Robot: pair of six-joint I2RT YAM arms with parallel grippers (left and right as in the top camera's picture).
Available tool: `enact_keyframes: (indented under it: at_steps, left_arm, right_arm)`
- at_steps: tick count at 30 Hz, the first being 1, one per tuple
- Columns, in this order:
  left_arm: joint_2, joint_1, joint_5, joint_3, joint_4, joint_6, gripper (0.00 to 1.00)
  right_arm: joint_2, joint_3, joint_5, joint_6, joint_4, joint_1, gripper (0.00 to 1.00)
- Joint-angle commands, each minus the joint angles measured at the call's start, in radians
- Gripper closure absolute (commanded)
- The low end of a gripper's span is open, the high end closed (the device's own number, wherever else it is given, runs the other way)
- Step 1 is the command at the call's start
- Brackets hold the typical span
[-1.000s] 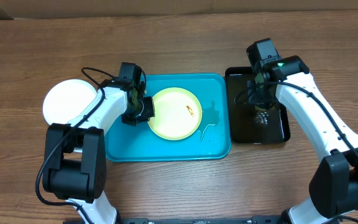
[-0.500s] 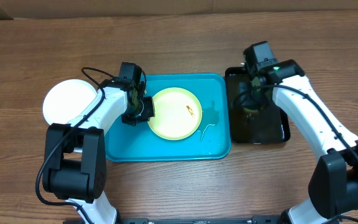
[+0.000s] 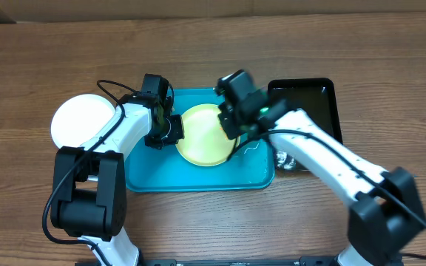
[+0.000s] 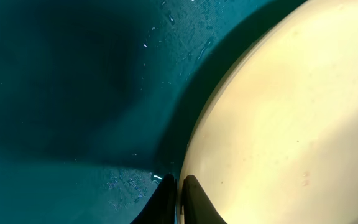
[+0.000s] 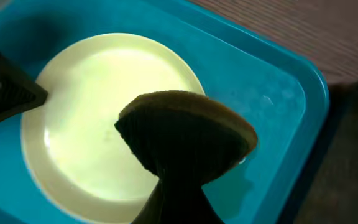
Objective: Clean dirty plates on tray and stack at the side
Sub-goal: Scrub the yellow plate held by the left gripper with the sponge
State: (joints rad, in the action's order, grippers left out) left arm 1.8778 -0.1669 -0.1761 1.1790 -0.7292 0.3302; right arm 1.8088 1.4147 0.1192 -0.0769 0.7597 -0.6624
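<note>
Pinching the left rim of the yellow-green plate (image 3: pixel 202 137) on the blue tray (image 3: pixel 256 174), the left end effector (image 3: pixel 171 132) is almost closed. The right end effector (image 3: pixel 233 127) clamps a dark sponge (image 5: pixel 185 140) over that plate. A white plate (image 3: pixel 80 118) sits on the tabletop (image 3: pixel 198 44) nearby.

Yellow-green plate (image 3: pixel 200 140) flat on turquoise tray (image 3: pixel 198 179)

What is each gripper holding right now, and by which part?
Left gripper pinches the yellow-green plate by its left rim. Right gripper grips a dark sponge by one edge, over the plate.
</note>
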Motion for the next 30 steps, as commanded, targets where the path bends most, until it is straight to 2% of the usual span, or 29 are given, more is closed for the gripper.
enact_keyframes:
  at_steps: [1, 4, 10, 22, 30]
  left_arm:
    - [0.013, -0.004, 0.007, 0.019, -0.001, -0.016, 0.91]
    - [0.013, -0.004, 0.007, 0.019, -0.003, -0.016, 0.91]
    - [0.013, -0.004, 0.007, 0.019, -0.009, -0.016, 0.92]
    - [0.013, -0.004, 0.008, 0.019, -0.008, -0.016, 0.92]
    - [0.013, -0.004, 0.012, 0.019, -0.008, -0.016, 0.92]
  right_arm:
    - [0.074, 0.024, 0.172, 0.041, -0.034, -0.026, 0.96]
    - [0.126, 0.024, 0.263, 0.080, -0.075, -0.044, 0.96]
    - [0.196, 0.024, 0.262, 0.092, -0.111, -0.046, 0.96]
    - [0.335, 0.017, 0.077, 0.039, -0.145, -0.046, 0.96]
    - [0.344, 0.015, -0.256, -0.010, -0.133, -0.045, 0.96]
